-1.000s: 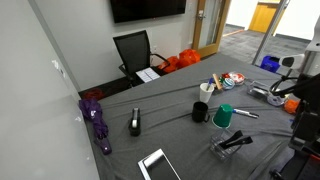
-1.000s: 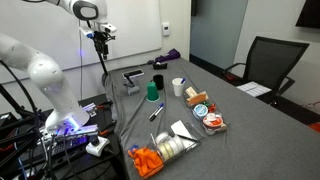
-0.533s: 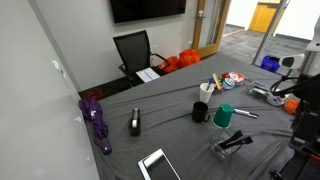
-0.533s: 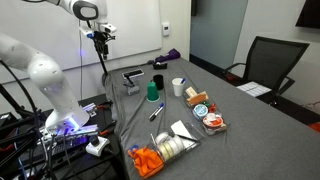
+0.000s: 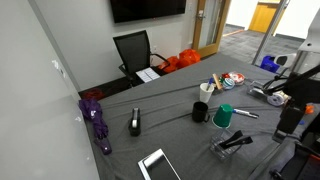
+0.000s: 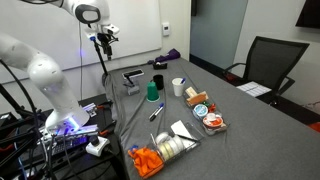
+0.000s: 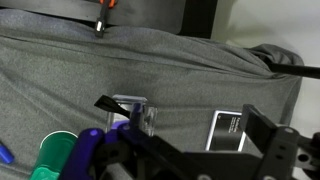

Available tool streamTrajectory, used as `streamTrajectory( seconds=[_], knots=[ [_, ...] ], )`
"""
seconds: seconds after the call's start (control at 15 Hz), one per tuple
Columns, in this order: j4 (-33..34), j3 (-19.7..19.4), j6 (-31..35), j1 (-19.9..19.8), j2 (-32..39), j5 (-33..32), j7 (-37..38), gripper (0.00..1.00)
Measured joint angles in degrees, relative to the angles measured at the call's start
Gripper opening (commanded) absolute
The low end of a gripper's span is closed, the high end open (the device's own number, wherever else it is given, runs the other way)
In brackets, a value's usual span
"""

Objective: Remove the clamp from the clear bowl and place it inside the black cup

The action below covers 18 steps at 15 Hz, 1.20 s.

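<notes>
The table lies as it did, but your arm has just begun to shift. The gripper hangs high over the robot-side edge, too small here to tell how wide it stands. So your approach is only starting. The clear bowl sits near that edge, clamp still inside, bare cloth around it. The black cup stands further in, with the green cup just beside it.
</notes>
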Motion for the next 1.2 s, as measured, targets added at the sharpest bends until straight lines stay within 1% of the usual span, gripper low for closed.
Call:
streamTrajectory(
  seconds=[0.13,0.33,0.73,0.93,1.2],
  knots=[
    [-0.58,-0.03,1.91,-0.64,0.80,0.04,1.40,1.00],
    [-1.12,0.00,5.64,-1.32,2.81,0.56,5.38,1.00],
    [-1.66,0.94,17.05,-1.30,9.66,4.14,12.80,1.00],
    [-1.94,1.32,22.23,-1.27,12.74,5.74,14.91,1.00],
    [-3.17,1.29,26.57,-1.28,14.44,7.51,15.66,1.00]
  ],
)
